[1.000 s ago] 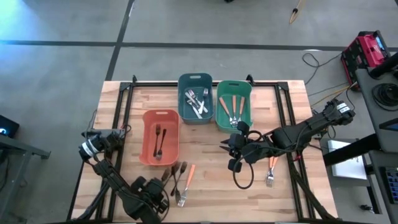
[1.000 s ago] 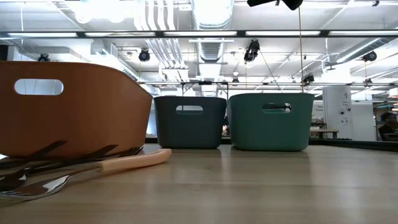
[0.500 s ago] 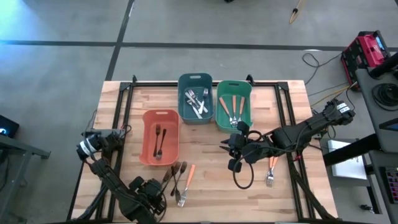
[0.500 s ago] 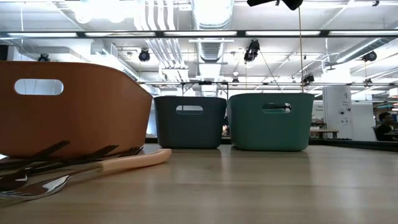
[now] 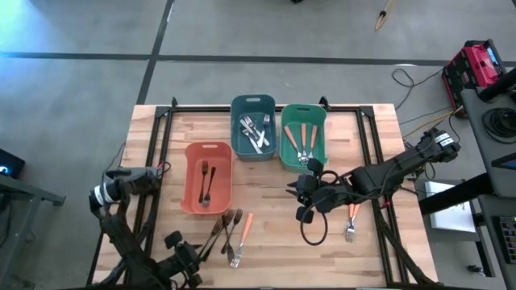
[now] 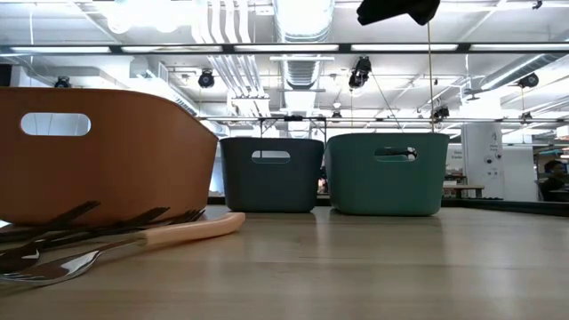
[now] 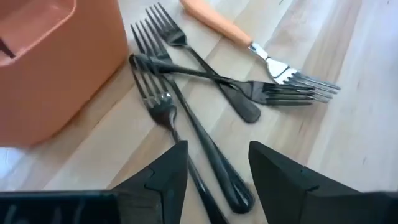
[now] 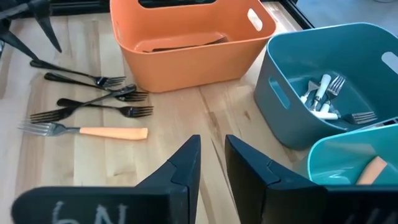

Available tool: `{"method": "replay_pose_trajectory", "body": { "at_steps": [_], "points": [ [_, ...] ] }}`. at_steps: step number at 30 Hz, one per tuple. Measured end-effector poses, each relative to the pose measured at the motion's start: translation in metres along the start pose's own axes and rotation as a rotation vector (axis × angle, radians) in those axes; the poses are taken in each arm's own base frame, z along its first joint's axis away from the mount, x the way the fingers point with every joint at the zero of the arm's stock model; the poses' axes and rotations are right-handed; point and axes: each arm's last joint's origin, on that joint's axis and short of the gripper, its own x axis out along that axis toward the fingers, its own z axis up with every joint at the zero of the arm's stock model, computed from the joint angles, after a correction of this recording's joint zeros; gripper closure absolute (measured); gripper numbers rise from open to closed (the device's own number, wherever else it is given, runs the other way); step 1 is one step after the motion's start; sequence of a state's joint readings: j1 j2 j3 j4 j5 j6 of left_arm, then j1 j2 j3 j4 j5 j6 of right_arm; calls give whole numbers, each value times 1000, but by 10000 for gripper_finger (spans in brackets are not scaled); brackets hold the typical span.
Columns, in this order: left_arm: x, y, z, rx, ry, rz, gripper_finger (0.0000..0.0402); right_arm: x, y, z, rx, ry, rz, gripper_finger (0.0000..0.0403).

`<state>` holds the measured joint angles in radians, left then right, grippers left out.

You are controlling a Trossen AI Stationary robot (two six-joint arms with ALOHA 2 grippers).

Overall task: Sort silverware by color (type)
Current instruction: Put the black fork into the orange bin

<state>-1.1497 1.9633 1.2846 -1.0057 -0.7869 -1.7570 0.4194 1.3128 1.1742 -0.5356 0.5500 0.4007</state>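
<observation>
Three plastic bins stand on the tabletop (image 5: 161,161): one salmon bin (image 5: 207,178), one blue bin (image 5: 253,127), one green bin (image 5: 304,134). The salmon bin holds two dark forks (image 5: 206,180). Near the front edge lie three more dark forks (image 7: 186,93) and one orange-handled fork (image 7: 249,46). Another orange-handled fork (image 5: 352,220) lies toward the right edge. Two robot arms work the table.

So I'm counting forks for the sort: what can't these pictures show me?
- Salmon bin, low view: its wall hides the forks inside.
- Blue bin, high view: silver forks overlap, too small to count.
- Dark forks, left wrist view: handles run behind the left gripper.
- Green bin, right wrist view: cut off by the edge.
</observation>
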Motion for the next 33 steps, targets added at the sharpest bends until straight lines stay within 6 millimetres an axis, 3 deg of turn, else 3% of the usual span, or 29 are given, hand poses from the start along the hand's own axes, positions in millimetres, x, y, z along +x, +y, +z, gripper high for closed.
{"method": "replay_pose_trajectory", "body": {
  "at_steps": [11,22,33],
  "points": [
    [30,13,-30,-52,-8,12,249,3,1,-3,-3,-8,3,339],
    [41,25,-39,-93,-10,37,251,3,1,-3,-1,-12,4,332],
    [43,28,-41,-98,-10,28,337,3,1,-2,1,-17,6,337]
  ]
}}
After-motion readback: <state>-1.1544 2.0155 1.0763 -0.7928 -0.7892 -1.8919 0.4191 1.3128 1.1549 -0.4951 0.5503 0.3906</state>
